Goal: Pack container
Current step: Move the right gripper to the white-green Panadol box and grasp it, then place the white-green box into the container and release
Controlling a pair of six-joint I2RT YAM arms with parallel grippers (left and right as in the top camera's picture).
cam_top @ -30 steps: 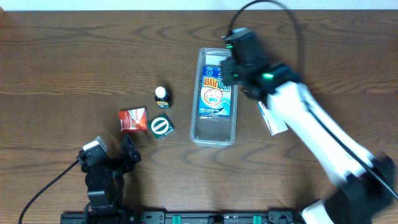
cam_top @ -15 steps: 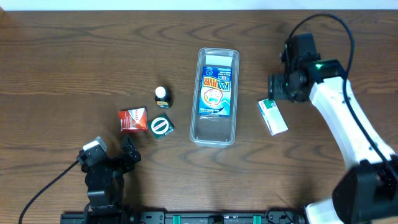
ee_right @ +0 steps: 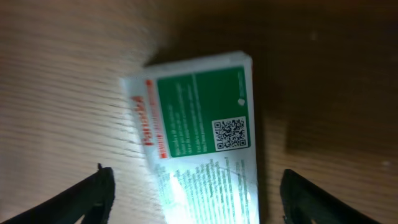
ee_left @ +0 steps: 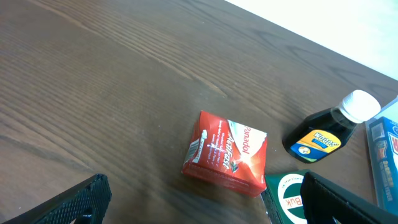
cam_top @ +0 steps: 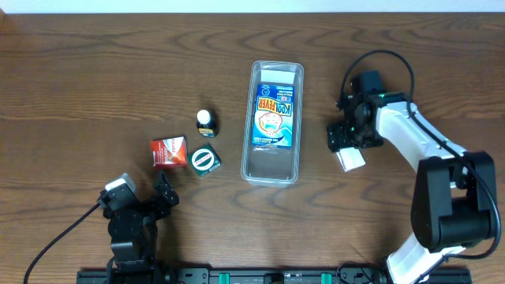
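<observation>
1. The container lies at mid-table with its long axis running near to far. A blue packet fills its far and middle part, and the near end is bare.
2. Just right of the container lies a green box, flat on the table. My right gripper is over it with the jaws wide, one finger on each side, and nothing is held yet.
3. My left gripper hangs wide and empty at the near left. Beyond it are a red box, a bottle and a green carton, all left of the container.
4. Risk, as I judge it:
   - The green box sits askew between the fingers, so closing now may spin or shove it instead of seizing it.
   - It lies low, so the fingertips could scrape the table.
   - The packet leaves little room, so a careless drop could perch the box on the rim.
5. A second ago the right arm was over the container's far end. It has since swung right and come down onto the green box. The left arm and the small items have not moved.
</observation>
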